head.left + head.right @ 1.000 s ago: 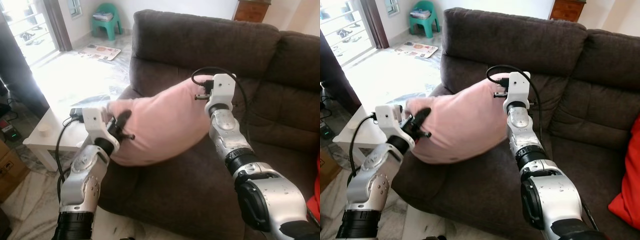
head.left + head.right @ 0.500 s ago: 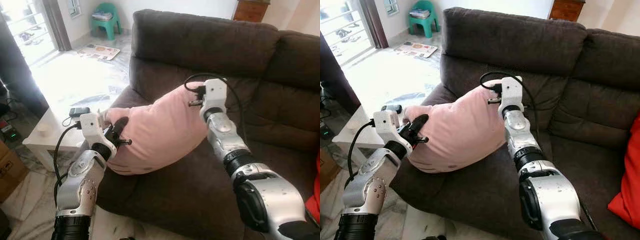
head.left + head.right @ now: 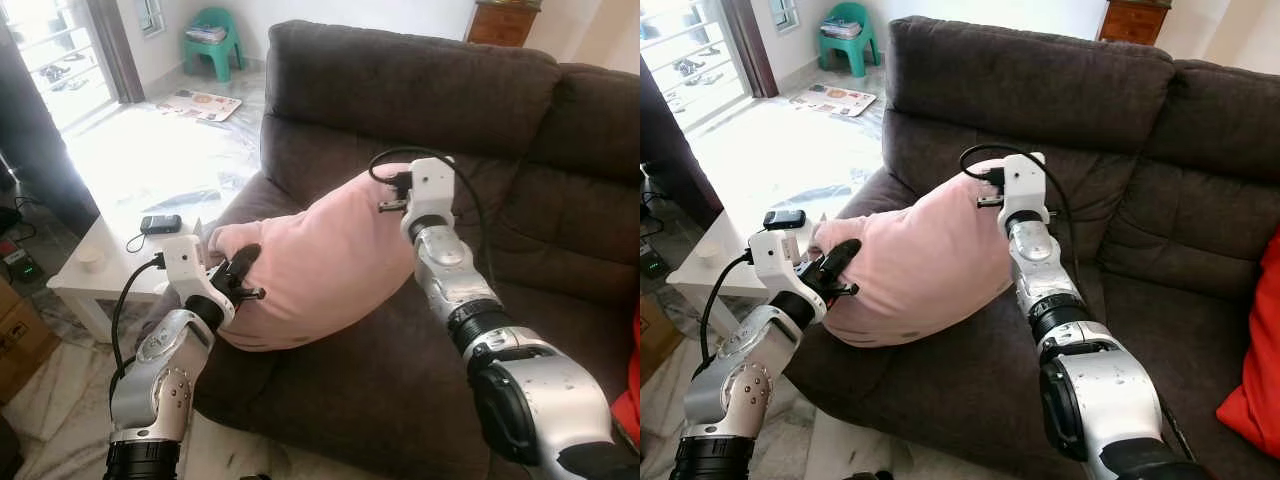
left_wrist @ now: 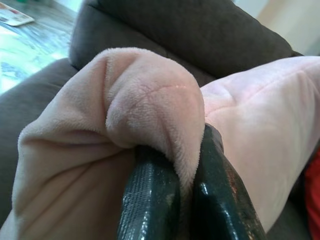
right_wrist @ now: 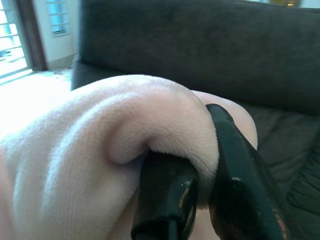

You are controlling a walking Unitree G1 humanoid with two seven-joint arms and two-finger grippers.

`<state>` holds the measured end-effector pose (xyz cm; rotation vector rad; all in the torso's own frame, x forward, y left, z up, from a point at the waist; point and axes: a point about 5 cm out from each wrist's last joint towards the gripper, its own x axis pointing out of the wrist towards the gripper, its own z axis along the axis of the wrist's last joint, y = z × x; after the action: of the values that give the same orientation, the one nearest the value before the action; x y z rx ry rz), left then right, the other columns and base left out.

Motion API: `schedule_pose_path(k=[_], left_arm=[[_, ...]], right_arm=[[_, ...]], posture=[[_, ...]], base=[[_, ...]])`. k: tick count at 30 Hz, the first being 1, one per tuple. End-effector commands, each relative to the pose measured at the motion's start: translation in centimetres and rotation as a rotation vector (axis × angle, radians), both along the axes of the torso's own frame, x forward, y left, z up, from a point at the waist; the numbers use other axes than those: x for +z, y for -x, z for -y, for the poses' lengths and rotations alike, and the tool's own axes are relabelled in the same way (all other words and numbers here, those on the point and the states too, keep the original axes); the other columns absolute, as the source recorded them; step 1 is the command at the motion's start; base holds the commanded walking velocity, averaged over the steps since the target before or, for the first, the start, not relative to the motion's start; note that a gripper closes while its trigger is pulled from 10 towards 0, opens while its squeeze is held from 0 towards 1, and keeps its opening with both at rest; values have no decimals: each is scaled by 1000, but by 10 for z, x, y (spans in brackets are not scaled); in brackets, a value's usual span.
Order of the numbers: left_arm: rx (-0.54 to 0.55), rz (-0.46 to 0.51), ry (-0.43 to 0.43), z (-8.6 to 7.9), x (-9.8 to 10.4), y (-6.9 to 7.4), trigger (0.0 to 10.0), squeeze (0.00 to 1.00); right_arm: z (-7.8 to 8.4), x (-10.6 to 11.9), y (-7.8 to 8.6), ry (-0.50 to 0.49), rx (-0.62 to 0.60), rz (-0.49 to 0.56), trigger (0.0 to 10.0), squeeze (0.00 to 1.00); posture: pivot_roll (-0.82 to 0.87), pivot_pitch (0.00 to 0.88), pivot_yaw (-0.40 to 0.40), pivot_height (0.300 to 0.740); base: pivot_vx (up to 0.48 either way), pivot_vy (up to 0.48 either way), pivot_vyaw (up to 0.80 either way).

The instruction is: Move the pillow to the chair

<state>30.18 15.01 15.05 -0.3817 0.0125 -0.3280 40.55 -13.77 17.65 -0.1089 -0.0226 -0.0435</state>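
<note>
A soft pink pillow (image 3: 320,262) is held above the left seat of the dark brown sofa (image 3: 400,90), stretched between my two arms. My left gripper (image 3: 238,268) is shut on the pillow's left corner; the left wrist view shows a fold of pink plush (image 4: 155,100) pinched between its two black fingers (image 4: 150,195). At the pillow's upper right corner my right gripper (image 3: 992,190) is shut on the pillow too, with the fabric (image 5: 150,115) bulging over its fingers (image 5: 235,185).
A white low table (image 3: 100,265) stands left of the sofa with a black device (image 3: 160,223) and a small cup (image 3: 89,261) on it. A green plastic chair (image 3: 212,40) stands far back on the tiled floor. A red cushion (image 3: 1255,350) lies on the sofa's right end.
Both arms have kept the pillow in mid-air above the sofa seat. The left gripper dropped and moved slightly right; both grips have held.
</note>
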Motion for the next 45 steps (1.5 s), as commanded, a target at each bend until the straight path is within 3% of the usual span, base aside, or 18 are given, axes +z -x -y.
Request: schedule_pose_path(k=[1, 9, 18, 21, 22, 24, 32, 33, 45], left_arm=[[-50, 5, 10, 8, 2, 0, 10000, 0], [-31, -60, 23, 0, -16, 4, 10000, 0], [11, -150, 19, -8, -42, 12, 10000, 0], [19, -163, 15, -10, -46, 14, 10000, 0], [21, -165, 15, -10, -47, 14, 10000, 0], [23, -167, 13, -11, -47, 14, 10000, 0], [36, -168, 7, -12, -49, 13, 10000, 0], [42, -168, 5, -13, -50, 13, 10000, 0], [60, -164, -1, -14, -50, 12, 10000, 0]], right_arm=[[8, 26, -5, -24, -51, 100, 10000, 0], [4, 20, -3, 46, -22, 97, 10000, 0], [-10, -21, 6, 73, 79, -67, 10000, 0], [-11, -24, 7, 75, 93, -84, 10000, 0], [-12, -26, 8, 74, 98, -88, 10000, 455], [-11, -26, 8, 75, 100, -93, 10000, 627], [-12, -29, 9, 74, 109, -103, 10000, 639], [-13, -29, 9, 69, 117, -103, 10000, 1000], [-13, -30, 9, 74, 111, -103, 10000, 1000]], posture=[[96, 16, -56, 740], [96, 25, -55, 740], [99, 32, -59, 740], [99, 32, -59, 740], [99, 32, -59, 740], [99, 34, -59, 740], [98, 35, -60, 740], [98, 35, -60, 740], [99, 34, -59, 740]], base=[[0, 0, 0], [0, 0, 0], [0, 0, 0], [0, 0, 0], [0, 0, 0], [0, 0, 0], [0, 0, 0], [0, 0, 0], [0, 0, 0]])
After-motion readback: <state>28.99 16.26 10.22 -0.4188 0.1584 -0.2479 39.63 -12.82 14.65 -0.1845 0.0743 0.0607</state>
